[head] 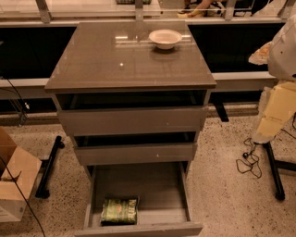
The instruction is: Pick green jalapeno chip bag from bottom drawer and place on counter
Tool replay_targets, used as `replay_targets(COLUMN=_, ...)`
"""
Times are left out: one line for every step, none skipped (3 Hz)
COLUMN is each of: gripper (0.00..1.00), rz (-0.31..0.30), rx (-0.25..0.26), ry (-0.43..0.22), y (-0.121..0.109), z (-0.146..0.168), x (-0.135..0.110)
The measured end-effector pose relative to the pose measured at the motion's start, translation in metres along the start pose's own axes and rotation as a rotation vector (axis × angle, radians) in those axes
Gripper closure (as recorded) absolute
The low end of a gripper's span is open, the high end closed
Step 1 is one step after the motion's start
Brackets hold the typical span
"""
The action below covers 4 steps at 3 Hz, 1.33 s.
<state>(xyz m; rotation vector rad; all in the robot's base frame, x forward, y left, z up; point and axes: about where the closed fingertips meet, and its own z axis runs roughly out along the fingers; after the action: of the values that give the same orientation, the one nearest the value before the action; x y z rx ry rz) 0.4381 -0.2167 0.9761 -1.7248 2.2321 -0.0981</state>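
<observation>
The green jalapeno chip bag (120, 211) lies flat on the pale floor of the bottom drawer (157, 190), at its front left, just behind the low front panel. The drawer is pulled out. The two drawers above it stand slightly open. The glossy counter (115, 60) tops the cabinet. My arm hangs at the right edge of the view, white above and cream below. The gripper (267, 132) points down at a height above the counter top, well right of the cabinet and far from the bag.
A white bowl (165, 38) stands at the counter's back right. A cardboard box (13, 183) sits on the floor at left. Black stand legs (48, 166) (274, 171) and a cable (249, 159) lie on either side of the cabinet. A pale ledge with metal posts (44, 11) runs behind.
</observation>
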Motion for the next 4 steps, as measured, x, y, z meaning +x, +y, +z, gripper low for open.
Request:
replay_targets(gripper=0.00, rz=0.001, rx=0.003, ry=-0.006, y=0.000, z=0.002, x=0.000)
replay_targets(gripper=0.00, rz=0.007, rx=0.014, ry=-0.035, y=0.001, z=0.012, x=-0.001)
replay_targets(gripper=0.00, rz=-0.029, rx=0.018, ry=-0.082, y=0.010, z=0.037, x=-0.013)
replay_targets(gripper=0.00, rz=-0.020, rx=0.012, ry=-0.148, y=0.012, z=0.078, x=-0.018)
